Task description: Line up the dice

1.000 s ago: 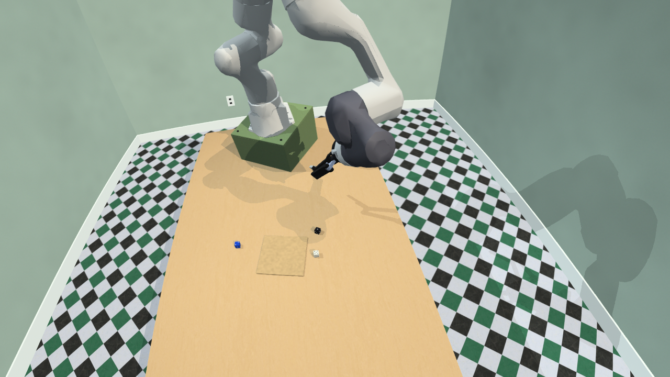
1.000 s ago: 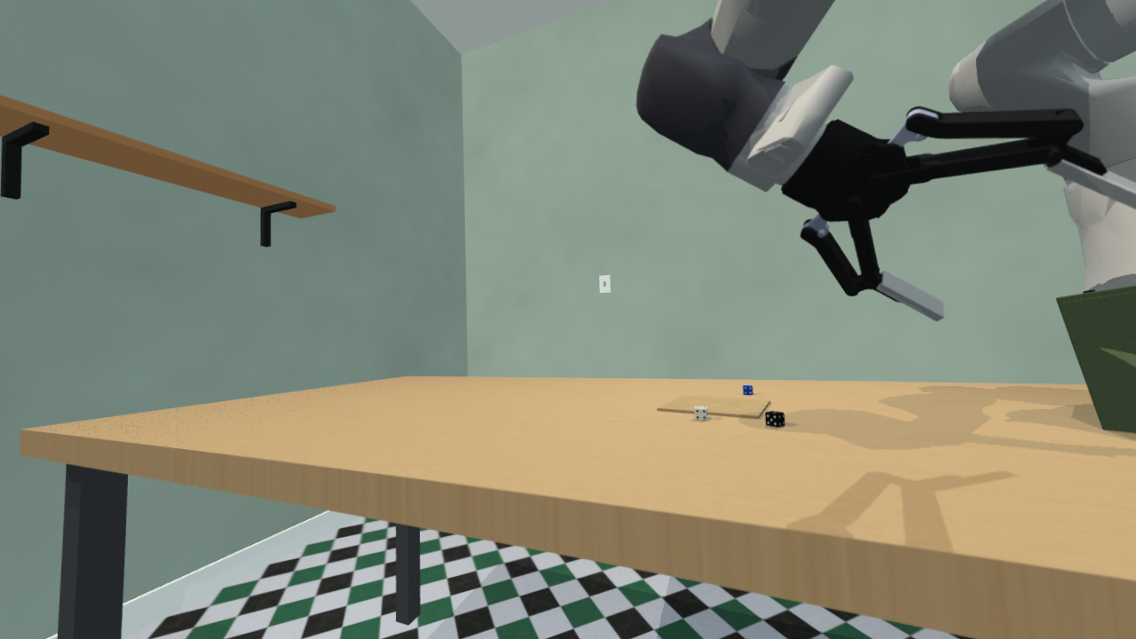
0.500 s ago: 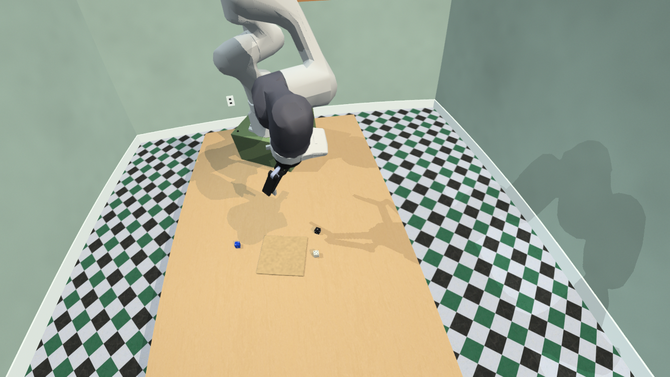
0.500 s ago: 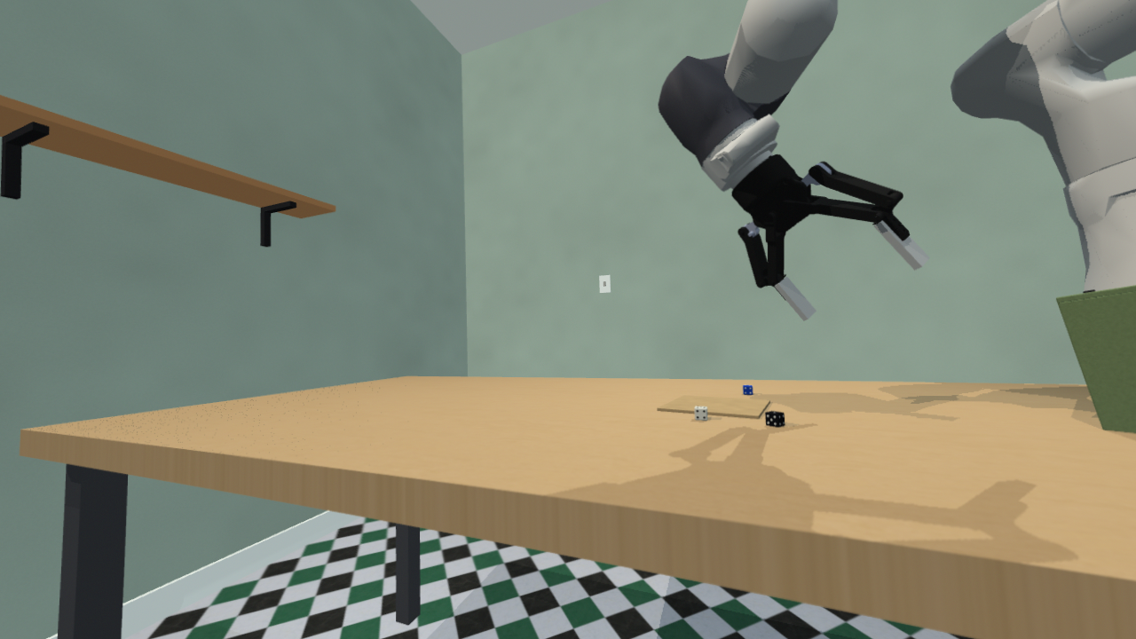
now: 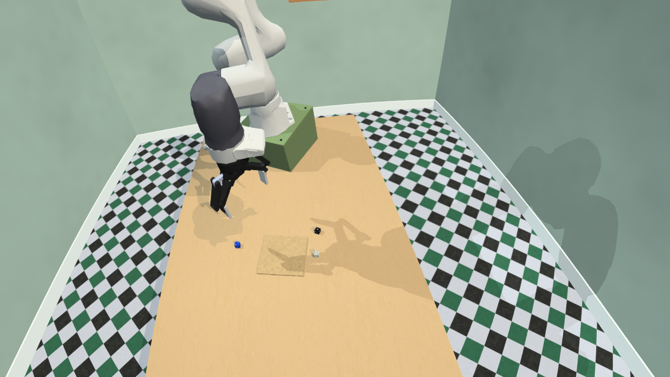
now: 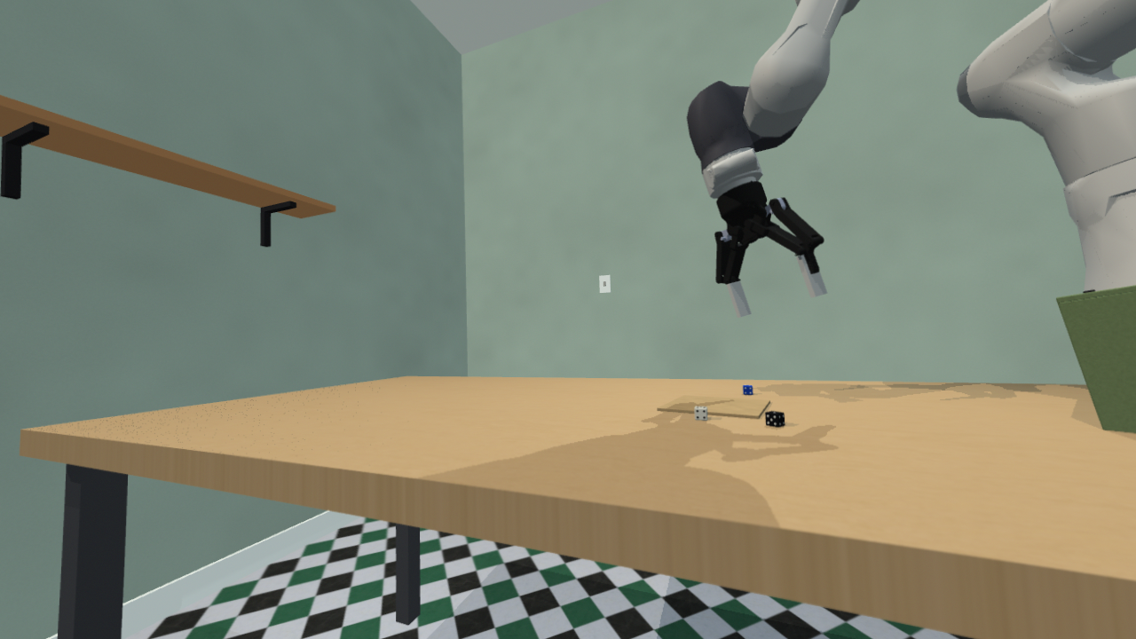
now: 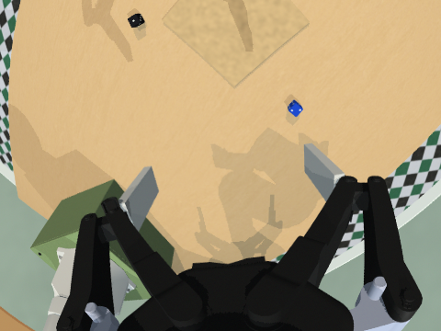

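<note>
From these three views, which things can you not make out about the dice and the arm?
- Pip counts: the white die is too small in the top and exterior views for a sure reading of the top face, and out of sight in the wrist view.
- Upper arm: cut off by the top edge in the top and exterior views.
- Green base block: cut off by the right edge in the exterior view.
- Open gripper: its own body hides the table beneath in the wrist view.

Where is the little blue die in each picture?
Top: blue die left of the mat, on the table.
Exterior: blue die just behind the mat's far edge.
Wrist: blue die below and right of the mat, above the gripper.
Shared landmark: the mat.
</note>
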